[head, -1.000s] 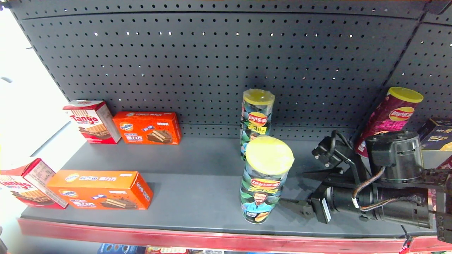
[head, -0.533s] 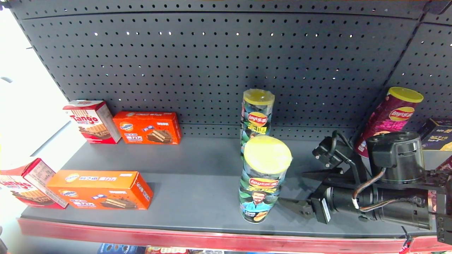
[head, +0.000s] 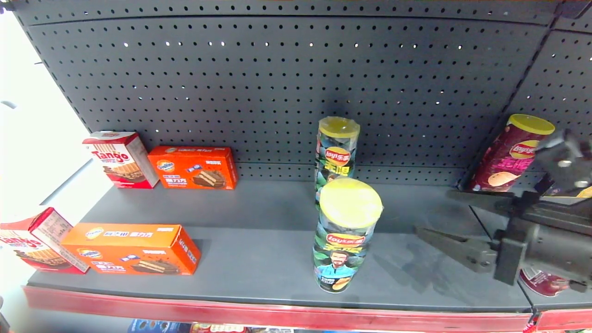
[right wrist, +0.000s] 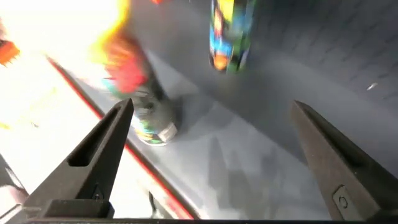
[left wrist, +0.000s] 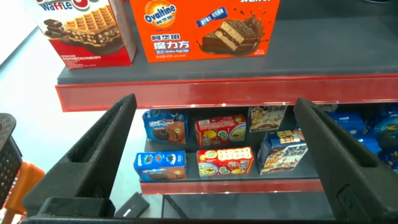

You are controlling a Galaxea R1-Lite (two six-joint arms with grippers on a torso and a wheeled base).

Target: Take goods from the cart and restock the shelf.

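Two green chip cans upright on the grey shelf (head: pixel 259 263): front can (head: pixel 349 233) close to the red edge, back can (head: pixel 336 148) just behind it. Near the front can, off to its right and not touching it, the right gripper (head: pixel 432 211), jaws wide apart with nothing in them. Down low in front of the shelf edge, the left gripper (left wrist: pixel 214 102), jaws wide apart too, nothing held.

Looks like the letting-go part, with the front can set down. Best to pull the right gripper straight away from the can. Keep the jaws wide, well off the can's sides. Go slow: tall can, easy to tip. Mind the purple can (head: pixel 508 152) close by at the right too.

Hard to make out: part of the purple can, hidden behind the right arm. Something round and red (head: pixel 541 282) under that arm, cut off, cannot tell what. Cans smeared in the right wrist view.
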